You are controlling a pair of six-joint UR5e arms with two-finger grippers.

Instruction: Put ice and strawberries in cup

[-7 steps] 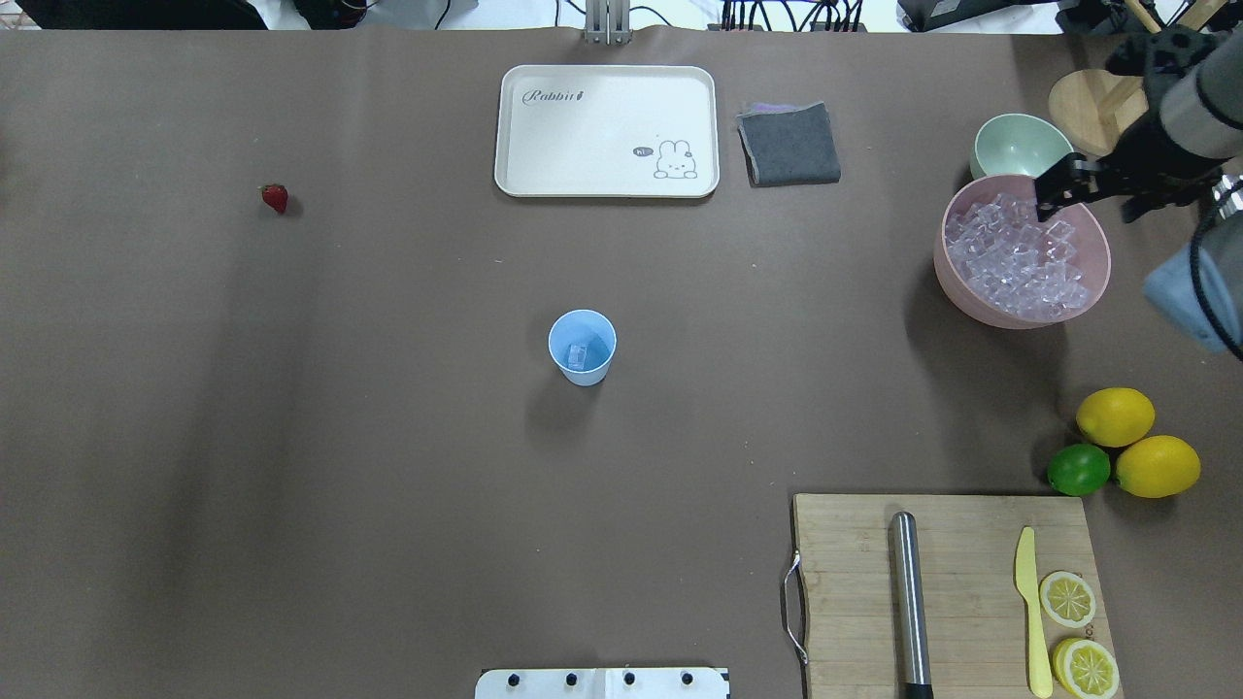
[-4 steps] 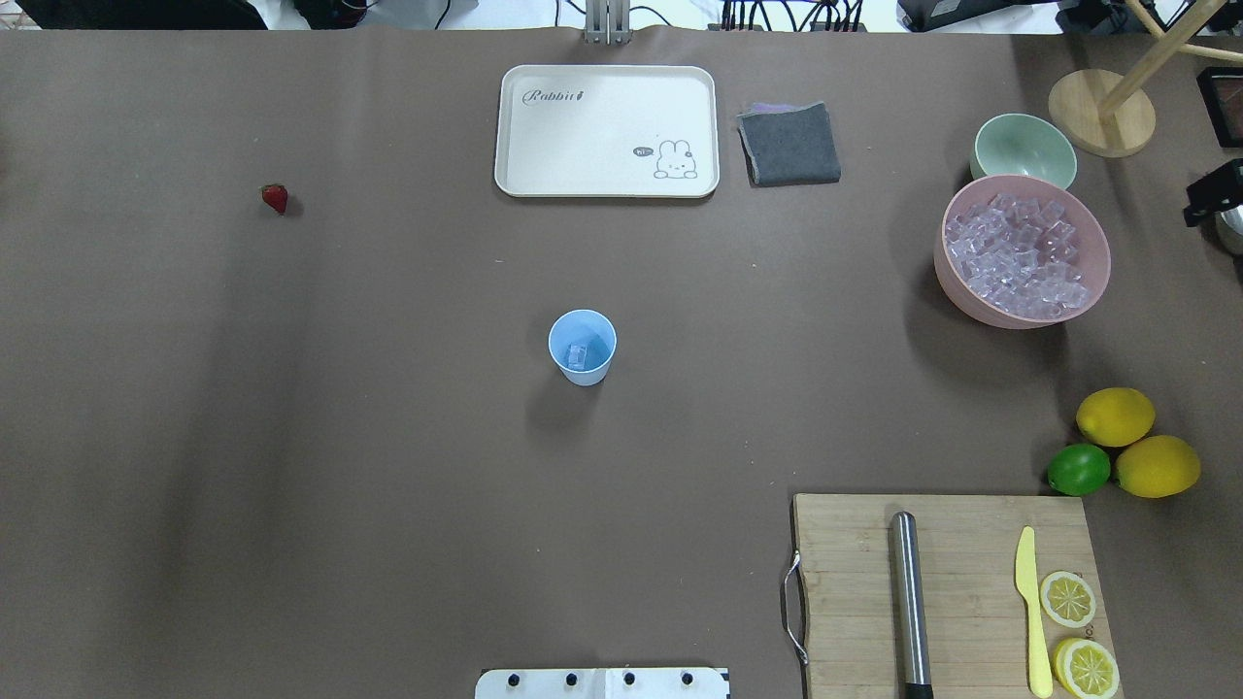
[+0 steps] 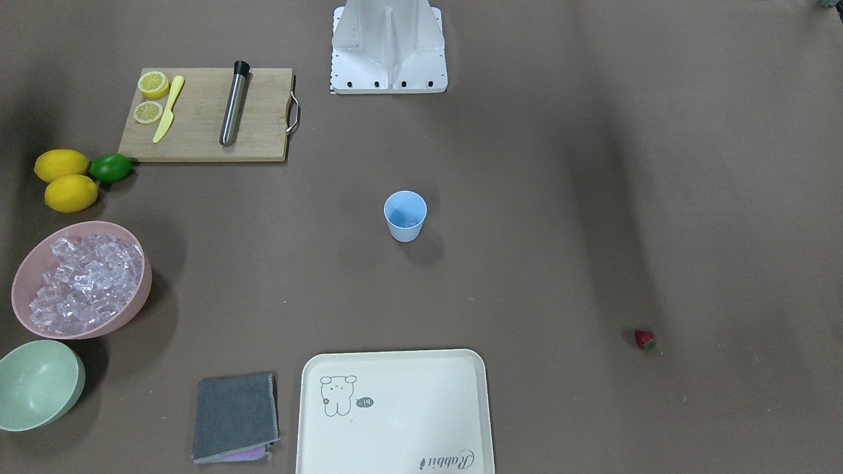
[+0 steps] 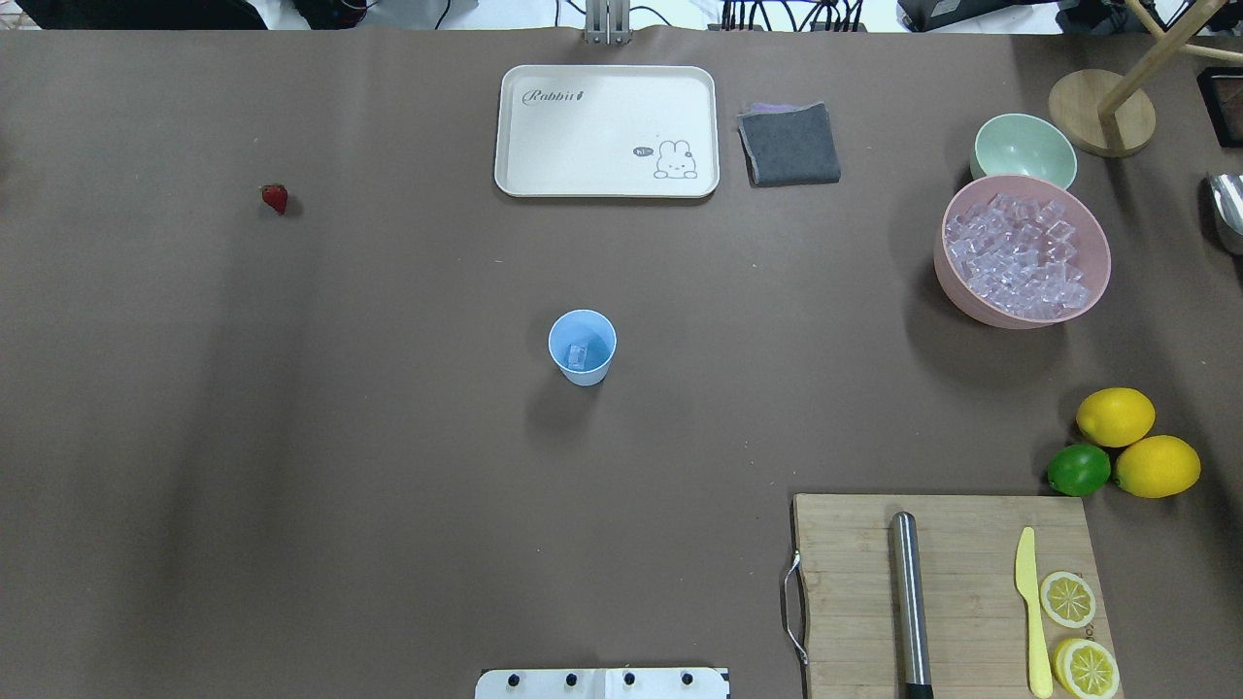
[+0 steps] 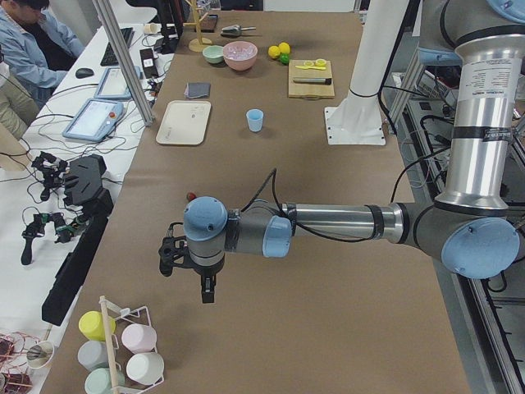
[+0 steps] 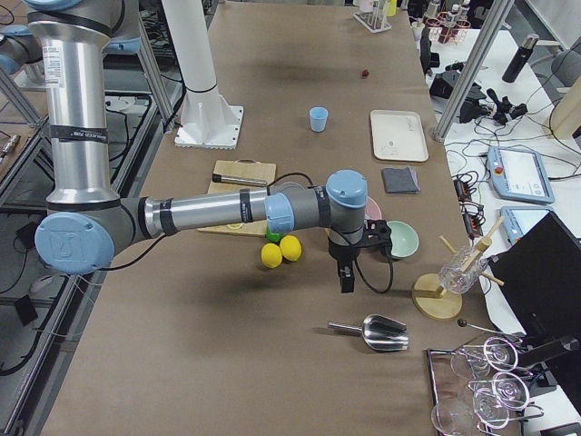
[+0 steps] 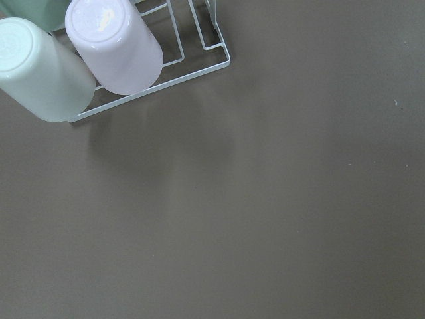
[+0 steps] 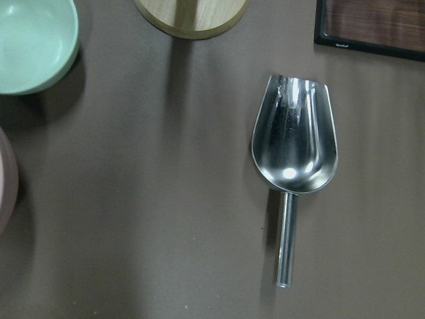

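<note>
Right arm [image 6: 209, 213]: a second ago it reached over the pink bowl [image 4: 946, 277]. It has since pulled right, past the overhead view's edge, and now stretches over the desk's [image 4: 388, 466] right end.
Right end effector [image 6: 346, 275]: it hangs just above the desk near the metal scoop [image 8: 294, 149]. Only the side camera shows it, so I cannot tell whether it is spread or closed. Nothing shows in its fingers.
Left arm [image 5: 336, 222]: it lies low over the left end of the desk, well apart from everything the task needs.
Left end effector [image 5: 207, 287]: it points down beside the rack [image 7: 169, 63] of upturned cups. Its spread cannot be told either.
Pink bowl: it sits on the right with its heap of ice [image 4: 1020, 257] uncovered.
Metal scoop: it lies flat and empty on the desk, right of the pink bowl and handle free. The withdrawal probably leaves it there.
Cup [image 4: 582, 347]: it stands upright mid-desk with some ice in its bottom, so the ice step seems begun.
Strawberry [image 4: 275, 197]: it rests on the bare desk far to the left, well apart from the cup, and is not yet delivered.
</note>
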